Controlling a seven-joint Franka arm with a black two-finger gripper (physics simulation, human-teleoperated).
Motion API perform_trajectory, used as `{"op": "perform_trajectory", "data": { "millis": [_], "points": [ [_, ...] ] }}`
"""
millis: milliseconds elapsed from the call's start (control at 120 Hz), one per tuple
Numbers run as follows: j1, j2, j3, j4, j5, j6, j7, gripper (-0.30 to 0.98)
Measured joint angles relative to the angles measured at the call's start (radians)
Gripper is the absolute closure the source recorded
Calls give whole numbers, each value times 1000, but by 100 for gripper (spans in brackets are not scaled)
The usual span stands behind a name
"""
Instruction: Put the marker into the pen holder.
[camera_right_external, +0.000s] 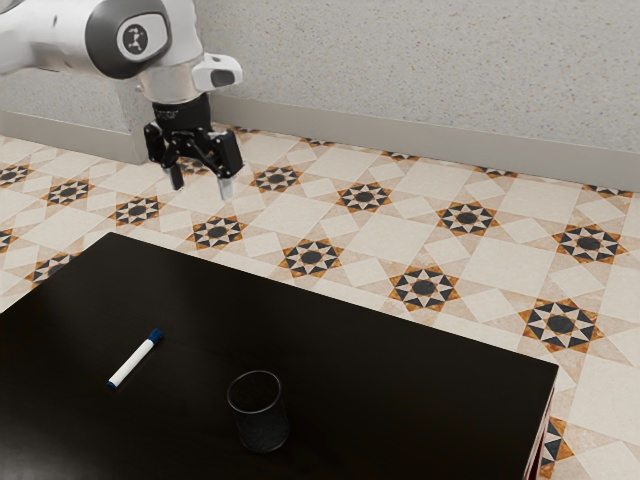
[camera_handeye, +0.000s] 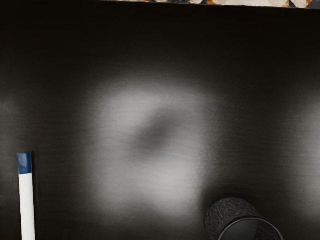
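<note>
White marker (camera_right_external: 133, 360), blue-capped, flat on the black table (camera_right_external: 360, 370); other end seemingly blue too; gripper (camera_right_external: 201, 186) with jaws apart.

Indoor room, home-like, exact kind unclear: star-patterned tile floor (camera_right_external: 365, 225), speckled wall (camera_right_external: 420, 70), grey skirting (camera_right_external: 400, 139), dark table (camera_right_external: 350, 350).

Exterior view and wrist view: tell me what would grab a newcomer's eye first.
Probably the white marker with its blue cap, lying bright on the black table. Next, perhaps, the star-patterned floor beyond the table, then the open gripper in the exterior view's upper left. The dark pen holder stands upright near the marker.
</note>
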Motion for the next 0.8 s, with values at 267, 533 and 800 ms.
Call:
{"op": "perform_trajectory", "data": {
  "millis": [267, 533, 800],
  "points": [
    [69, -68, 45, -240, 1, 70, 0, 0],
    [-73, -125, 164, -571, 12, 273, 0, 0],
    [46, -32, 250, -679, 65, 469, 24, 1]
  ]
}}
